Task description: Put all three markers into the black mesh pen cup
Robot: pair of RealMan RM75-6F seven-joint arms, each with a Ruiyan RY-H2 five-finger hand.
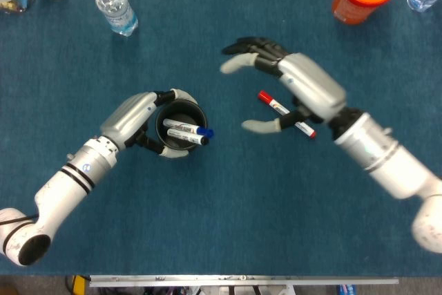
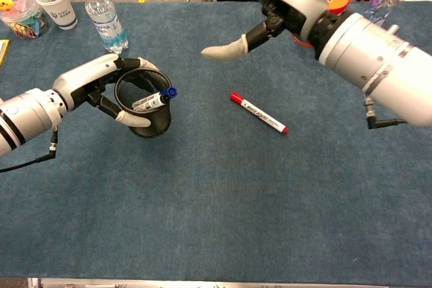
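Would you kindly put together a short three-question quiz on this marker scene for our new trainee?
1. True or false: the red marker lies on the table, outside the black mesh pen cup.
2. How many markers show in the cup?
3. Which robot hand holds the cup? A) left robot hand B) right robot hand

Key: 1 true. 2 two: the blue-capped marker and a black-capped marker. 3 A; the right one is open above the table.
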